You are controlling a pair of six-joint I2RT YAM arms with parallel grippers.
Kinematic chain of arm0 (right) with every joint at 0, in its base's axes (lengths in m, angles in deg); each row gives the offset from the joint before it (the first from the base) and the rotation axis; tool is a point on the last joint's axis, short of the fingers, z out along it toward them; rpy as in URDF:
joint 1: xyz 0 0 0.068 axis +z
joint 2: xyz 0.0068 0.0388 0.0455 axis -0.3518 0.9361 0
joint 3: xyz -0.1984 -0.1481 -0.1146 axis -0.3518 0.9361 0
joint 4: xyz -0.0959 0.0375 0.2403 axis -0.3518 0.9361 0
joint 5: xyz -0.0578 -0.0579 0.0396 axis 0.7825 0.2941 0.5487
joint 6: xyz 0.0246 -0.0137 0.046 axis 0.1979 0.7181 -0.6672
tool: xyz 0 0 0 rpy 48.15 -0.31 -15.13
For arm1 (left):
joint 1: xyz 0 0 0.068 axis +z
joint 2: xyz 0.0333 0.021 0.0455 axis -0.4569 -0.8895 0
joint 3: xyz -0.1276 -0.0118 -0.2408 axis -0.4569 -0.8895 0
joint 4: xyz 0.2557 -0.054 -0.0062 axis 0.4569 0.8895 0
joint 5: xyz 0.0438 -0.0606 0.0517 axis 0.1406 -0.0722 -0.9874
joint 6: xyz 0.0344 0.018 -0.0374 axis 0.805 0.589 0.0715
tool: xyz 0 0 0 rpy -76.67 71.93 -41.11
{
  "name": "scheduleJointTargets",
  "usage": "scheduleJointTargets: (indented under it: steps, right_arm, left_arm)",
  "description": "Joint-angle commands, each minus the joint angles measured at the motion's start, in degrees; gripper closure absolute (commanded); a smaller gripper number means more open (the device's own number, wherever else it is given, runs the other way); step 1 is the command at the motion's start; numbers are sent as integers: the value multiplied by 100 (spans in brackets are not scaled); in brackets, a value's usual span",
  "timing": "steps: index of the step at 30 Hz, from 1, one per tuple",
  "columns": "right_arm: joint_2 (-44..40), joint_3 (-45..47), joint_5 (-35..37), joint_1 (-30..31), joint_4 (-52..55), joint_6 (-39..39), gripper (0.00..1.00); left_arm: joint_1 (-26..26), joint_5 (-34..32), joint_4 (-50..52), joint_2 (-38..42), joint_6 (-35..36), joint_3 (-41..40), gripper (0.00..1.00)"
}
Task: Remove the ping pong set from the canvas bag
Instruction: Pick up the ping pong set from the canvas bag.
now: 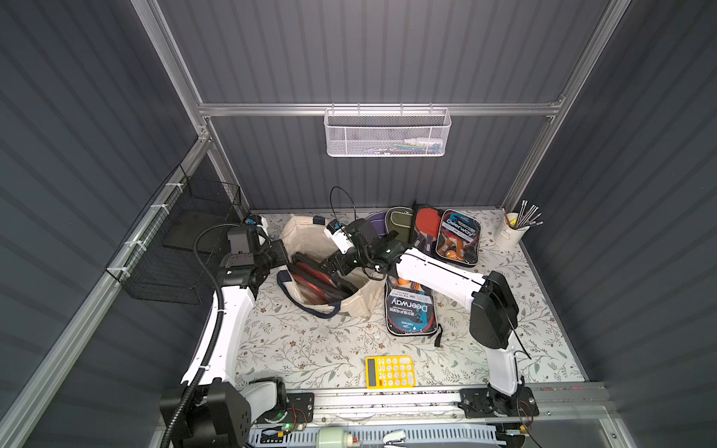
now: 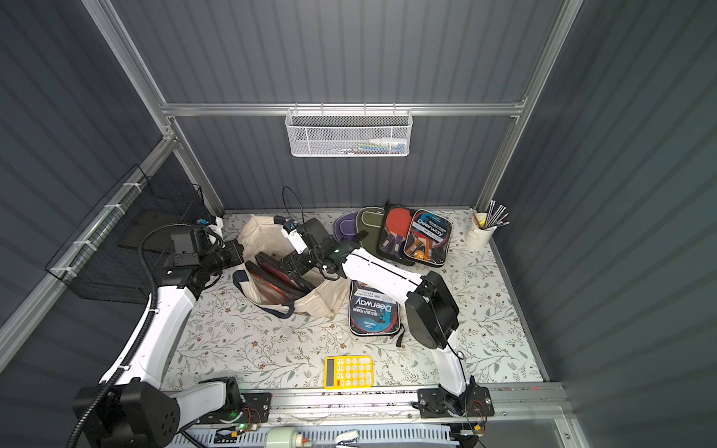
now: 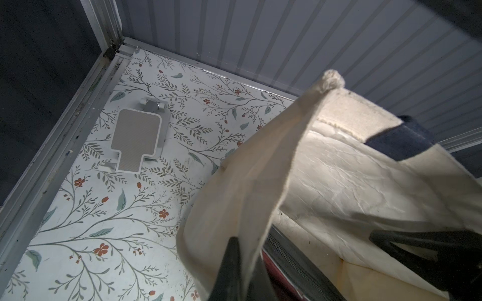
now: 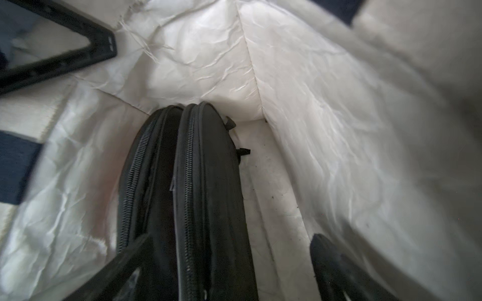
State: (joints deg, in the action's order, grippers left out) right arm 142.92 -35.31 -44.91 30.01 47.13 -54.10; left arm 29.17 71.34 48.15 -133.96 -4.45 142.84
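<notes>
The cream canvas bag (image 1: 364, 300) (image 2: 326, 300) stands open on the table at back left. Two black zipped ping pong set cases (image 1: 310, 277) (image 2: 269, 279) (image 4: 208, 169) stand on edge inside it; a red-trimmed edge of one shows in the left wrist view (image 3: 284, 258). My left gripper (image 1: 285, 252) (image 2: 240, 252) (image 3: 243, 256) is shut on the bag's left rim (image 3: 260, 169), with fabric pinched between its fingers. My right gripper (image 1: 333, 267) (image 2: 289, 267) (image 4: 234, 235) is down inside the bag (image 4: 287, 65). It is open, with one finger over one case and the other beside the second case.
Other ping pong sets lie outside the bag, one to its right (image 1: 411, 310) and several against the back wall (image 1: 458, 236). A yellow calculator (image 1: 390, 371) lies near the front edge. A pen cup (image 1: 512, 230) stands back right. A black wire basket (image 1: 182, 248) hangs on the left wall.
</notes>
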Motion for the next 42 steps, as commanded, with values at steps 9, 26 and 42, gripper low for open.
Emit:
scheduleJointTargets:
  steps: [9,26,42]
  right_arm:
    - [435,-649,757,237,699,428,5]
    - [434,-831,786,460,860,490,5]
    - [852,-944,1095,468,841,586,7]
  left_arm:
    - [39,350,-305,154,93,-49,100]
    - [48,400,-325,126,84,-14,100]
    - [48,414,-332,161,75,-22,100]
